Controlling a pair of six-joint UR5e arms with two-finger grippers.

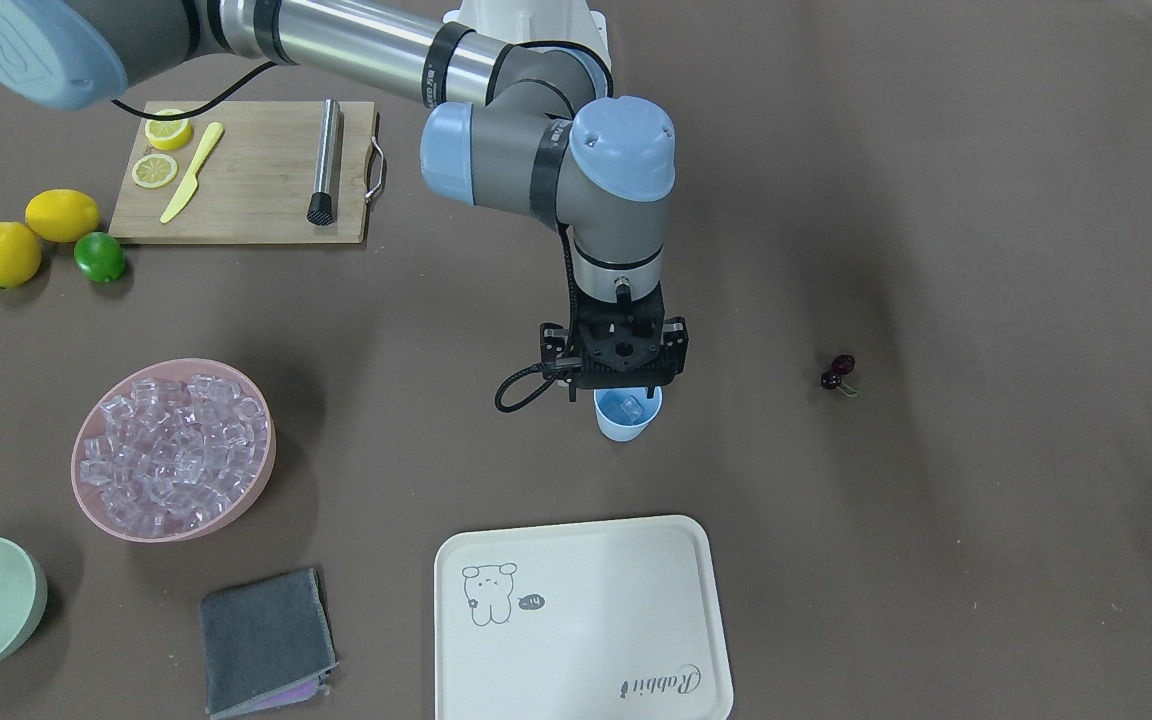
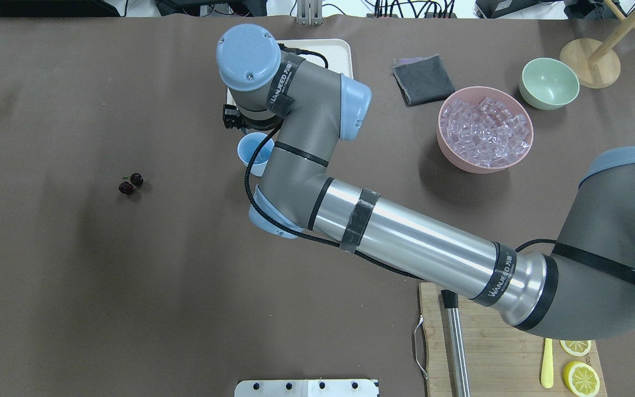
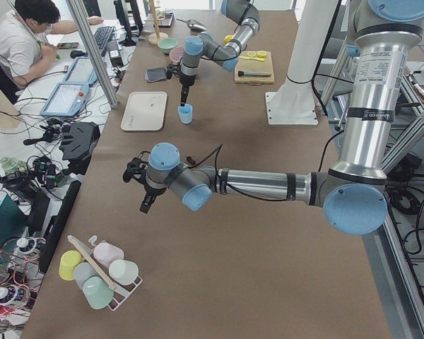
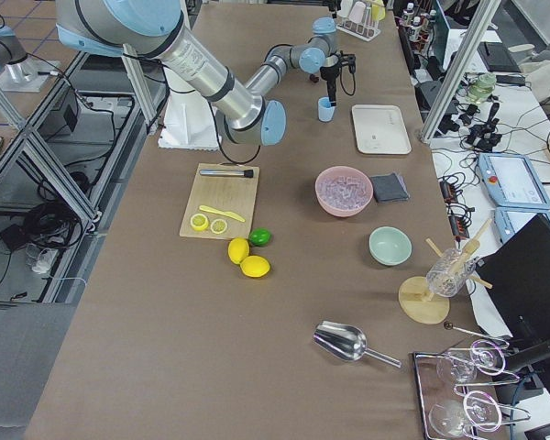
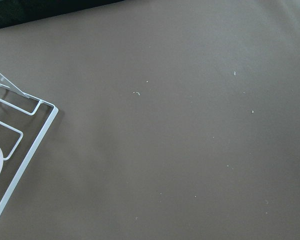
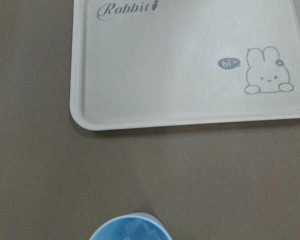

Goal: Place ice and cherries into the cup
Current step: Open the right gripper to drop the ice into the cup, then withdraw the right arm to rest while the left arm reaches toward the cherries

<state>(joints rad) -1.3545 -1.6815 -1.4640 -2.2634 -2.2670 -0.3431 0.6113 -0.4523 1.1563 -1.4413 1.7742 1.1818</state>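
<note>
Right gripper [image 1: 624, 388] hangs straight over the cup [image 1: 624, 422], fingertips well above rim level. The wrist camera shows none of its fingers, but they are spread.

Cup stands upright directly under the tool. At least one ice cube [image 1: 629, 405] lies inside; there may be more, but the view into the cup is small.

The rest of the ice [image 1: 171, 450] fills the pink bowl [image 1: 86, 500], well off to one side of the right gripper, on the lemon and cutting-board side of the table.

The cherries [image 1: 839, 373] lie on the bare table on the gripper's other side, toward the left arm, apart from the cup.

The white rabbit tray [image 1: 586, 620] sits just past the cup, away from the robot base, not touching it.

Left gripper [image 3: 143, 191] hovers above the table far from the cup, holding nothing I can see; its finger state is unreadable. Its wrist camera catches a corner of a white wire rack [image 5: 20, 130].
</note>
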